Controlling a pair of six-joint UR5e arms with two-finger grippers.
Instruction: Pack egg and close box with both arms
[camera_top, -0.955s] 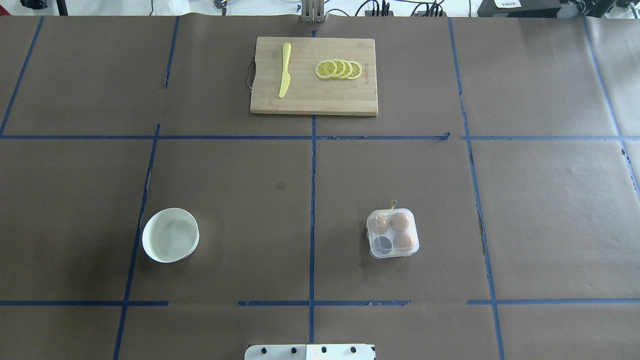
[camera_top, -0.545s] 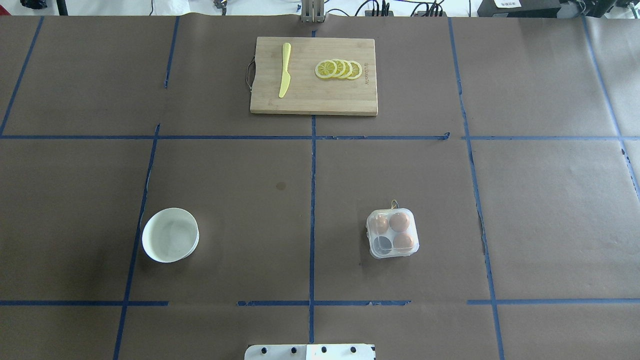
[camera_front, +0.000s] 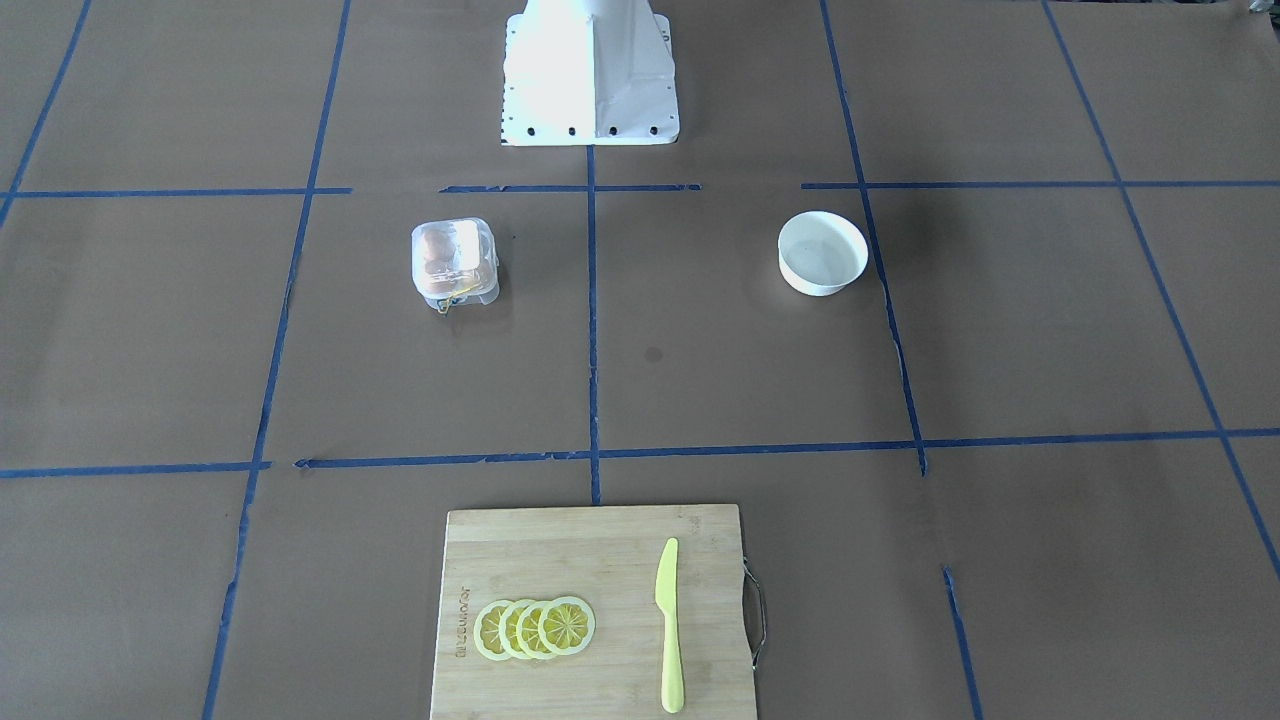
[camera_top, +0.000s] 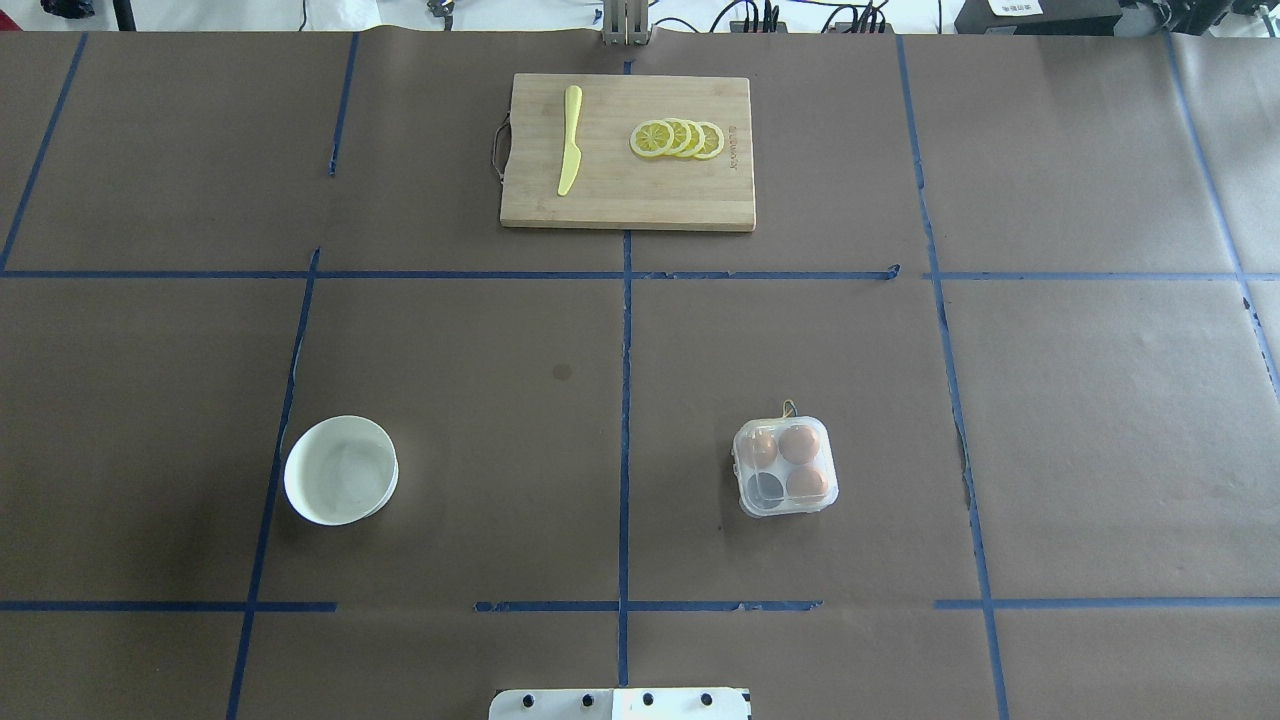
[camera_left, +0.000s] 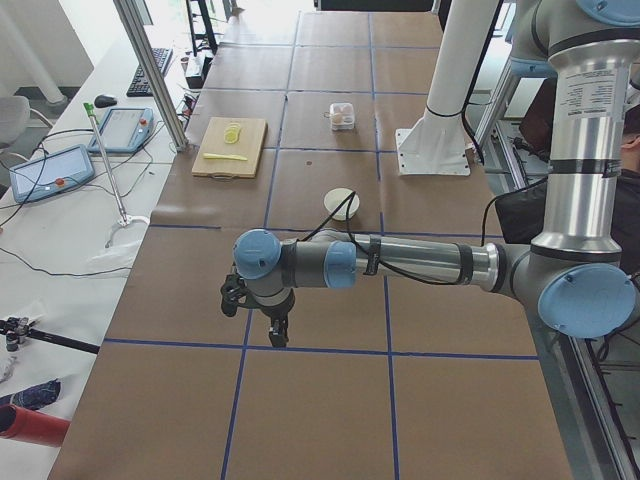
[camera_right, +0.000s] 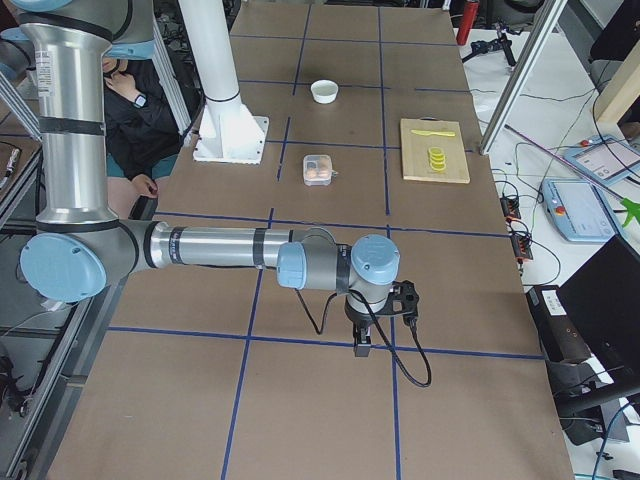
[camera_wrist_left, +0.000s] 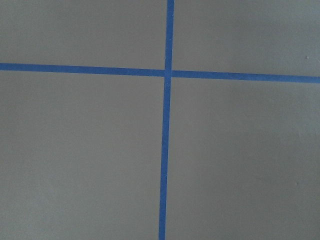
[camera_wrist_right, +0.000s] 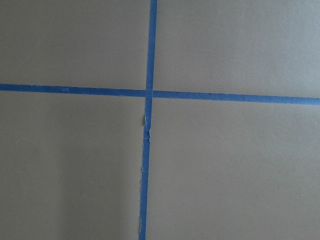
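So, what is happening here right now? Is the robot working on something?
Nothing is being handled at this moment. The left gripper and the right gripper hang over bare table at opposite ends, far from everything; I cannot tell whether they are open. The egg box sits alone, with three eggs inside and one cell empty. The white bowl looks empty.

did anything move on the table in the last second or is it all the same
Nothing visibly changed in the overhead view. The box, the three eggs in it, the white bowl and the cutting board with its knife and lemon slices all lie where they were.
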